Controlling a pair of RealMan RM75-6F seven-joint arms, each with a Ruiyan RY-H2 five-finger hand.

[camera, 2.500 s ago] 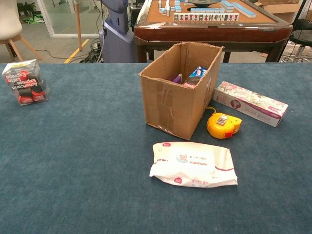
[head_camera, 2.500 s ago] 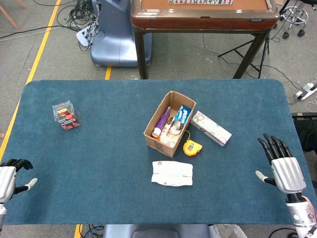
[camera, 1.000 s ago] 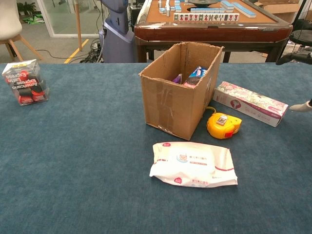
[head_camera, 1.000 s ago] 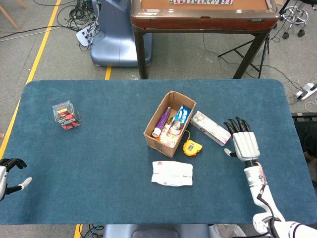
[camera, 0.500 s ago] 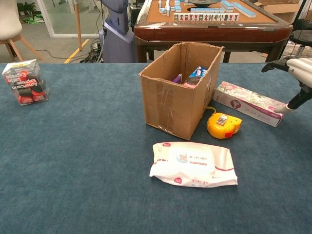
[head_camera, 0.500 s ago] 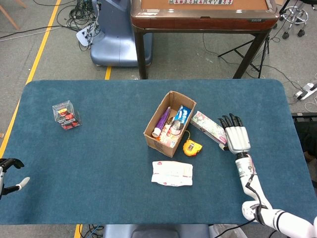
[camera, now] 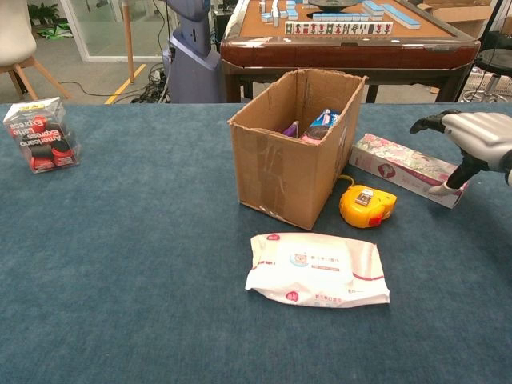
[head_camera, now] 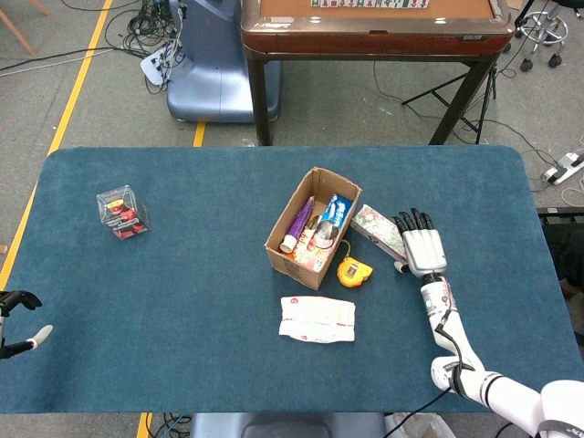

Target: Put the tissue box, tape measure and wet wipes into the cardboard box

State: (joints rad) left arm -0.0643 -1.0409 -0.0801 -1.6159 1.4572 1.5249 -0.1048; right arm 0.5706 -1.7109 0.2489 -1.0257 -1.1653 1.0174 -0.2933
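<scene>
Left hand (head_camera: pixel 16 324), fingers apart, empty, only in head view. Wet wipes (camera: pixel 318 270) nearest, tape measure (camera: pixel 366 206) behind. Right hand (camera: pixel 472 144) spread over tissue box (camera: pixel 408 169), holding nothing; long axis diagonal, beside cardboard box (camera: pixel 292 148).

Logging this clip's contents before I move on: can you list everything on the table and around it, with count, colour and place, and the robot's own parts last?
cardboard box: one, brown, table centre, open, already holding packets.
tissue box: one, floral white-pink, right of the cardboard box.
tape measure: one, yellow, beside the box's near-right corner.
wet wipes: one white pack, in front of the box.
clear case: one, red and black contents, far left.
table: one, blue cloth.
mahjong table: one, brown, behind.
right hand: open, over the tissue box's right end.
left hand: open, at the table's near-left edge.
</scene>
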